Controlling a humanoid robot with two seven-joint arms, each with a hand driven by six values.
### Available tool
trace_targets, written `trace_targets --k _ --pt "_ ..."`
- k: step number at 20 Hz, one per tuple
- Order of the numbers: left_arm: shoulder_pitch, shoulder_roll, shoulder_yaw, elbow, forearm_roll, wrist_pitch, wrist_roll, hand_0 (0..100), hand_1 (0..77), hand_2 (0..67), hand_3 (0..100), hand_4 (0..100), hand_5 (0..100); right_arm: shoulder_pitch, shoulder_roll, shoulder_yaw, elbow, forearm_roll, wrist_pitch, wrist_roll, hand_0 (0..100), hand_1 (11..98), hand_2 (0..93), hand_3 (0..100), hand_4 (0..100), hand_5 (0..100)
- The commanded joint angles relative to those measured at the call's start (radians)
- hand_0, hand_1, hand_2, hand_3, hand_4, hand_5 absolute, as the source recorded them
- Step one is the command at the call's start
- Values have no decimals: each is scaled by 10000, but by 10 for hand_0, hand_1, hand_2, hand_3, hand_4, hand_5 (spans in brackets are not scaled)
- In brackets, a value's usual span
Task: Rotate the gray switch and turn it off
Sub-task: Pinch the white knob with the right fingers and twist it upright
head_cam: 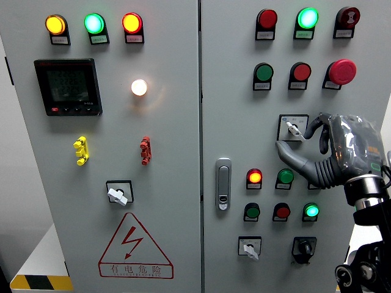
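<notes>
While the right hand (321,149) is reaching up from the lower right of the cabinet, its fingers are curling loosely with nothing between them, the thumb stretching out leftward beneath the gray switch (294,129). That switch is sitting on the right door, directly below the middle of the green button (264,72) and the red button (300,72), and just left of the hand's fingertips. Its knob's long axis is tilting, the lower end pointing down and to the right, toward the hand. The fingertips are hovering right beside the switch plate, apparently not yet pinching the knob. The left hand is not showing, so the right is the only candidate; it likely needs a small leftward close-in.
</notes>
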Motion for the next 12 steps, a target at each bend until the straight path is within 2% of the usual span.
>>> trace_targets --k 1,7,12 --pt "0 0 4 0 7 0 1 886 0 133 188 82 109 95 1 -22 -118 0 -1 -1 77 342 661 973 1000 1000" --pt "0 0 4 0 7 0 1 885 0 133 187 82 109 141 1 -38 -210 -15 -1 -1 171 349 664 973 1000 1000" --pt "0 0 -11 0 7 0 1 885 0 133 187 82 109 156 1 -53 -241 -46 -1 -1 422 340 670 971 1000 1000"
